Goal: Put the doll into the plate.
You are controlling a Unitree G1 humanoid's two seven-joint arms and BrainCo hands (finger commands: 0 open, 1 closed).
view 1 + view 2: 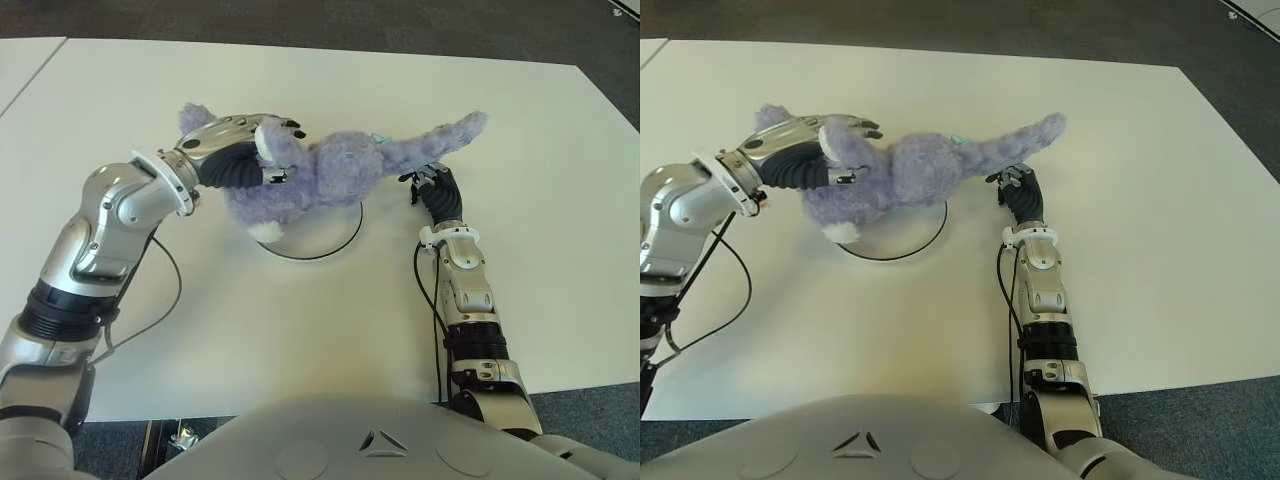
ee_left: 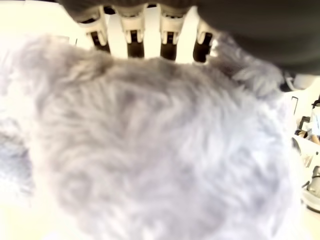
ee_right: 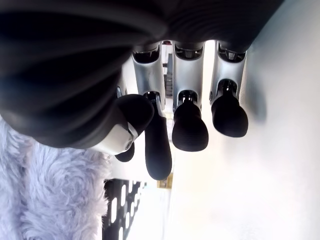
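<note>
A fluffy purple doll [image 1: 320, 175] lies across the white, dark-rimmed plate [image 1: 338, 238] in the middle of the table, its long tail stretching out to the right beyond the rim. My left hand [image 1: 245, 150] is open around the doll's head end from the left; the left wrist view is filled with its fur [image 2: 160, 150], with my fingers [image 2: 132, 32] stretched out over it. My right hand [image 1: 432, 185] shows just right of the plate, below the tail. Its fingers [image 3: 190, 125] are relaxed and hold nothing, with the doll's fur [image 3: 55, 195] beside them.
The white table [image 1: 250, 330] extends on all sides of the plate. A cable [image 1: 170, 290] hangs from my left forearm over the tabletop. Dark floor lies beyond the far edge.
</note>
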